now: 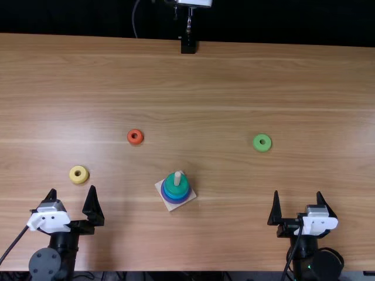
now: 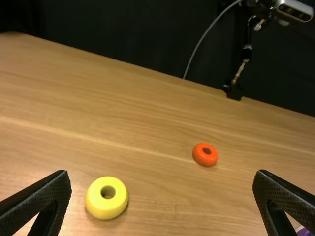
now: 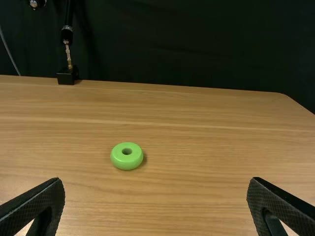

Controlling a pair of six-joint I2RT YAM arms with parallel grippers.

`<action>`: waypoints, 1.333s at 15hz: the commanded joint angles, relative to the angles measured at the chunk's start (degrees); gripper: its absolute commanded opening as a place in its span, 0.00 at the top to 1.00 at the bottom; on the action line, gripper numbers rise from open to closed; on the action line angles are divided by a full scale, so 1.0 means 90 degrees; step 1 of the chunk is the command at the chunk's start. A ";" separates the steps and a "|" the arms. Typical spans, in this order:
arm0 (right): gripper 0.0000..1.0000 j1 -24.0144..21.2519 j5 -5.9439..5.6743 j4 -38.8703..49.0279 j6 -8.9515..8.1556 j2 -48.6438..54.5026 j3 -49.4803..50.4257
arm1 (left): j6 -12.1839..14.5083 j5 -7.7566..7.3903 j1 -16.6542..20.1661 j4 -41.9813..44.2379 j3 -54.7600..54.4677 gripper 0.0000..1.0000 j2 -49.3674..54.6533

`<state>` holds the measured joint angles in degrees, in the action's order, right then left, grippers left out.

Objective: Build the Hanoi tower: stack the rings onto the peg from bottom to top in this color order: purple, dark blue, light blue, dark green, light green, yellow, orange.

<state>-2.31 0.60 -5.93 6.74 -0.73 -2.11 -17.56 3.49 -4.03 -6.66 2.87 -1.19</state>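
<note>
Since light green is prob. next, light green ring [image 1: 262, 148]: flat on table [image 1: 222, 82], on right arm's side, hole up; looks light, stiff, smooth, maybe a bit slick. Grab outer rim, opp. sides, pads square; too hi on the rounded edge & it could squirt out.
Peg [image 1: 177, 177]: upright on square base [image 1: 170, 206], dark green ring [image 1: 176, 188] topmost, blue layers [image 1: 176, 196] & purple ring [image 1: 176, 202] below; can't split the blues for sure. Lower next ring level, else it may snag.
Yellow ring [image 1: 79, 180]: on table, just ahead of L gripper [image 1: 72, 188]; same rim hold.
Orange ring [image 1: 136, 142]: on table, btwn yellow & peg side to side, farther out; smallest-looking, so ctr it w/ care.
L gripper: jaws wide, nothing btwn.
R gripper [image 1: 297, 192]: wide too, empty.
</note>
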 commanded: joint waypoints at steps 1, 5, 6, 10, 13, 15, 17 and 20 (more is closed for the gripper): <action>0.00 -0.0056 0.0015 0.0008 0.0001 0.0081 0.0146 | 0.0322 -0.0329 0.0018 0.0036 -0.0144 0.00 0.0132; 0.00 -0.0056 0.0015 0.0008 0.0001 0.0081 0.0156 | 0.0686 -0.0376 0.0048 -0.0116 -0.0300 0.00 0.0132; 0.00 -0.0056 0.0015 0.0008 0.0001 0.0081 0.0156 | 0.0686 -0.0317 0.0048 -0.0104 -0.0310 0.00 0.0132; 0.00 -0.0056 0.0015 0.0008 0.0001 0.0081 0.0156 | 0.0674 -0.0294 0.0067 -0.0081 -0.0310 0.00 0.0132; 0.00 -0.0056 0.0015 0.0008 0.0001 0.0081 0.0156 | 0.0674 -0.0294 0.0067 -0.0081 -0.0310 0.00 0.0132; 0.00 -0.0056 0.0015 0.0008 0.0001 0.0081 0.0156 | 0.0674 -0.0294 0.0057 -0.0069 -0.0310 0.00 0.0132; 0.00 -0.0056 0.0015 0.0008 0.0001 0.0081 0.0156 | 0.0674 -0.0294 0.0067 -0.0081 -0.0310 0.00 0.0132; 0.00 -0.0056 0.0015 0.0008 0.0001 0.0081 0.0156 | 0.0674 -0.0294 0.0057 -0.0081 -0.0310 0.00 0.0132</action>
<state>-2.31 0.62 -5.93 6.76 -0.73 -2.11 -12.16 1.06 -4.03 -7.11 2.55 -0.67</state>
